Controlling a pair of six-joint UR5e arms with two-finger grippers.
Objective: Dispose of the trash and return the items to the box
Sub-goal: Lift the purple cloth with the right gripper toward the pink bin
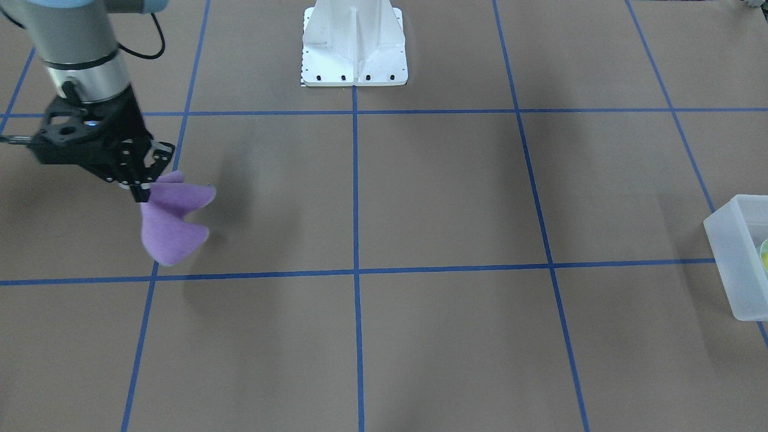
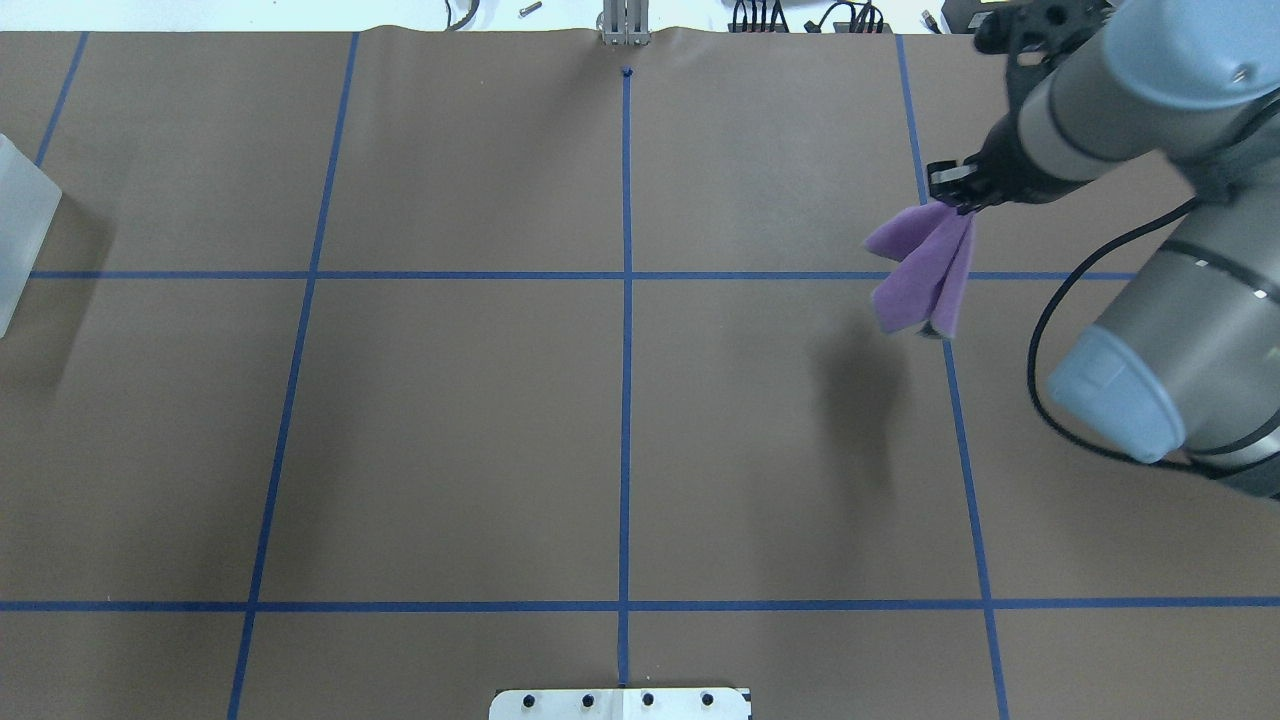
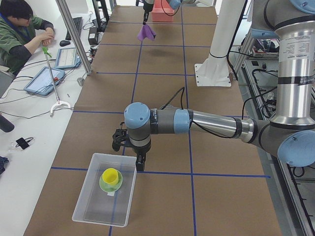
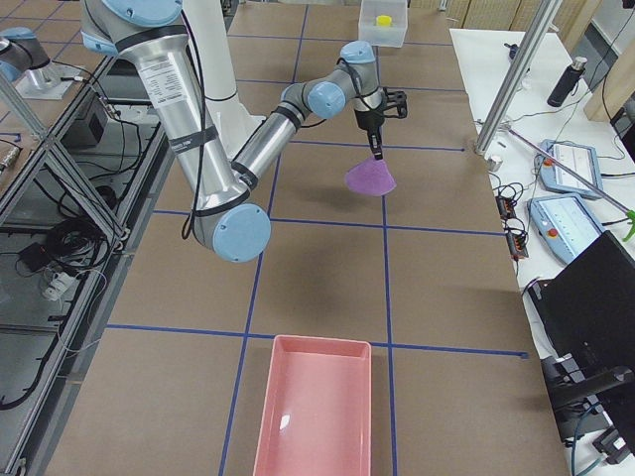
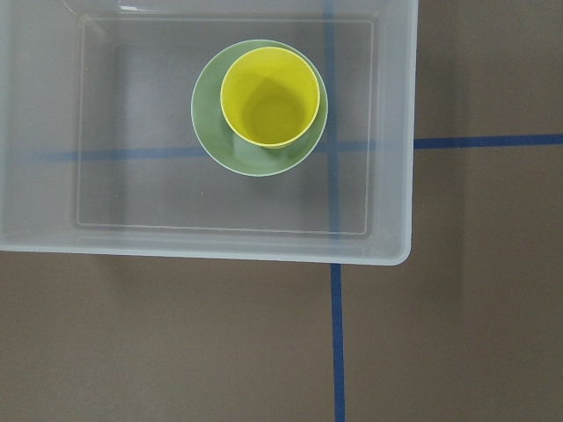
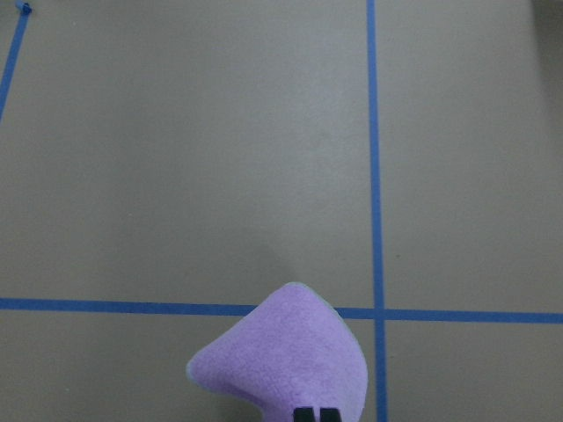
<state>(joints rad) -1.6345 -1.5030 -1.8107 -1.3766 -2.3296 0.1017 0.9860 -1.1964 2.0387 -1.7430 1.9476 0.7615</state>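
Observation:
The yellow cup [image 5: 268, 97] stands inside the sage-green bowl [image 5: 218, 145], and both sit in the translucent box [image 5: 220, 246]. The exterior left view shows the cup [image 3: 111, 175], the bowl [image 3: 104, 185] and the box [image 3: 106, 209]. There my left gripper [image 3: 139, 166] hangs just beside the box's far corner; I cannot tell whether it is open or shut. My right gripper [image 1: 144, 187] is shut on a purple cloth [image 1: 174, 228] and holds it hanging above the table. The overhead view also shows the right gripper [image 2: 958, 195] and the cloth [image 2: 925, 270].
A pink bin [image 4: 317, 407] stands on the table at the robot's right end. The white robot base [image 1: 354, 54] is at the table's middle edge. The box [image 1: 729, 258] lies at the far left end. An operator sits at a side desk.

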